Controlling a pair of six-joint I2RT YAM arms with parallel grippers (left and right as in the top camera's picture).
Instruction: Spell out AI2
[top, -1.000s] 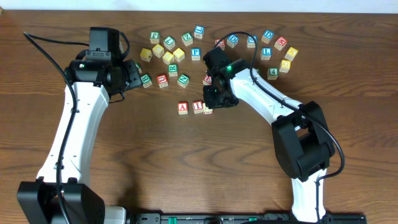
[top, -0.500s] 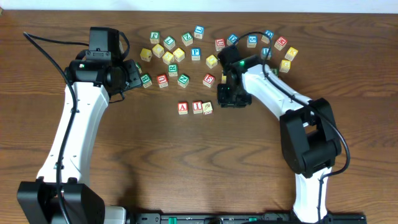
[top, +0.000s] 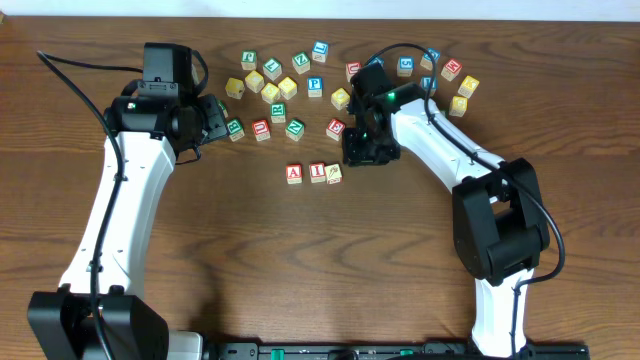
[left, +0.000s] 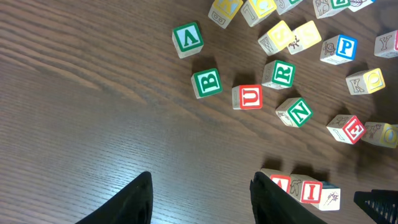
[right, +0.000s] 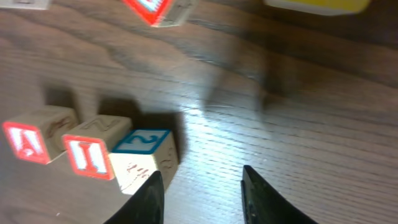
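Observation:
Three light wooden cubes stand in a row mid-table: the red "A" block (top: 293, 172), the red "I" block (top: 317, 172) and the "2" block (top: 334, 174), the last two touching. The right wrist view shows the A (right: 31, 142), the I (right: 87, 155) and the blue 2 (right: 144, 149) on the cube's side face. My right gripper (top: 364, 151) hovers just right of the 2 block, open (right: 202, 193) and empty. At the far left my left gripper (top: 216, 120) is open (left: 202, 193) over bare wood, with the row to its right: A (left: 281, 182), I (left: 309, 190).
Several loose letter blocks lie scattered across the back of the table (top: 280, 85), among them a green B (left: 206, 82), a red U (left: 250, 96), a green N (left: 295, 111) and a blue P (left: 339, 48). A red-printed block (top: 336, 127) sits just behind the row.
My right gripper was down on the 2 block a second ago; it has let go, lifted off to the right and opened a little. The left arm has not moved.

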